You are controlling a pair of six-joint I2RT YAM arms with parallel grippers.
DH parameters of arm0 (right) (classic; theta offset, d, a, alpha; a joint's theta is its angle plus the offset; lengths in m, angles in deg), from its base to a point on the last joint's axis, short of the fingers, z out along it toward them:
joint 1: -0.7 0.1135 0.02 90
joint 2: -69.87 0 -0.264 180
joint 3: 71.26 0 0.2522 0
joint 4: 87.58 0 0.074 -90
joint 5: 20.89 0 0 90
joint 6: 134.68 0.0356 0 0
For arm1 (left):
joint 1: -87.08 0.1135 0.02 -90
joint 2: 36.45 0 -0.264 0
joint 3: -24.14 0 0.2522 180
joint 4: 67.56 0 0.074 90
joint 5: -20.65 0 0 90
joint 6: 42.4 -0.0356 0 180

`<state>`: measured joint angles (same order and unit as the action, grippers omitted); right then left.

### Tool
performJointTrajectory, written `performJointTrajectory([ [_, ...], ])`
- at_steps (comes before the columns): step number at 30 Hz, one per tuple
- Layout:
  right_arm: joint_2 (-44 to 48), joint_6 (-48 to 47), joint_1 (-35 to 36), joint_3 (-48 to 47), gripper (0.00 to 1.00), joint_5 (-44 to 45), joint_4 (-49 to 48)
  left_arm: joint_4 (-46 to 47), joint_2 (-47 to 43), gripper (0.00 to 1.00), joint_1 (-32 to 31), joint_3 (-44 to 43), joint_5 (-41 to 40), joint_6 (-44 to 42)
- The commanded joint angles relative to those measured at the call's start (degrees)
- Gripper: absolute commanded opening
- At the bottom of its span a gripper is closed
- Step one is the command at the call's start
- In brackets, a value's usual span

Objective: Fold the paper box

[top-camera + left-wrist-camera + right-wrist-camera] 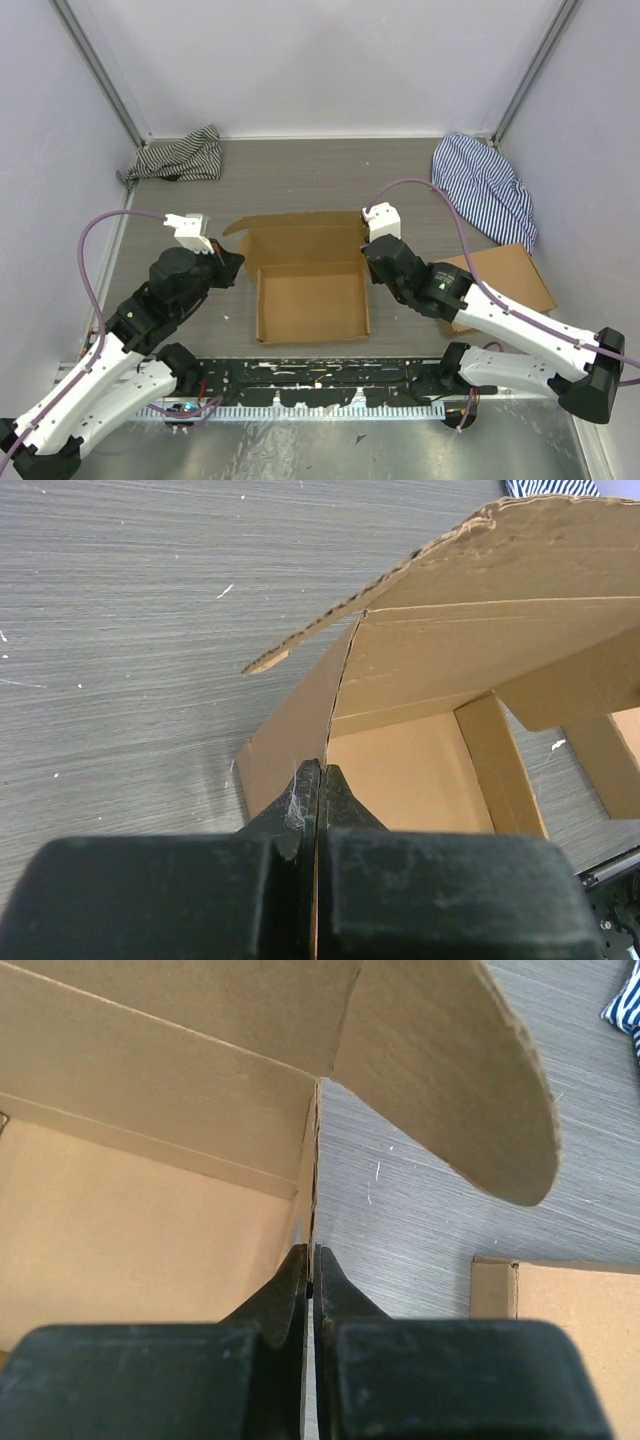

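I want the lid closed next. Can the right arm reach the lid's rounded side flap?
Probably yes, once it lets go: the right gripper is shut on the box's right wall, and the flap stands just ahead, nothing between.

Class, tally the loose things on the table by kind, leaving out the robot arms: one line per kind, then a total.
Paper boxes: 2 (one open, one closed)
Striped cloths: 2 (grey-striped cloth, blue-striped cloth)
Total: 4

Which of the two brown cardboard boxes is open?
The brown paper box in the middle; the brown cardboard box at right is closed.
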<state>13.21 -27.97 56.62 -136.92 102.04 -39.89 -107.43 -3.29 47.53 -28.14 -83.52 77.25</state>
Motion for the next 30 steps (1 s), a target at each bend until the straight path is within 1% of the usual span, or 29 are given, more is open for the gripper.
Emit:
performJointTrajectory([
  [1,-0.03,0.34,0.35,-1.48,0.01,5.80,-6.93,0.93,0.15,0.00,-0.28,-2.28,0.39,-0.82],
  [10,-4.82,-0.98,0.33,-2.33,0.01,12.86,-15.20,6.80,6.46,0.00,-0.31,-4.94,0.17,-1.75],
  [17,-9.72,0.75,0.25,-0.75,0.01,16.46,-20.39,11.01,12.01,0.00,-0.28,-8.35,-0.50,-3.52],
  [24,-13.09,2.74,-0.24,-0.81,0.01,16.14,-22.55,12.52,17.22,0.00,-0.23,-12.19,-0.72,-5.47],
  [30,-15.54,3.78,-1.08,-1.27,0.01,14.31,-23.61,12.91,17.95,0.00,-0.27,-11.38,-0.84,-5.18],
])
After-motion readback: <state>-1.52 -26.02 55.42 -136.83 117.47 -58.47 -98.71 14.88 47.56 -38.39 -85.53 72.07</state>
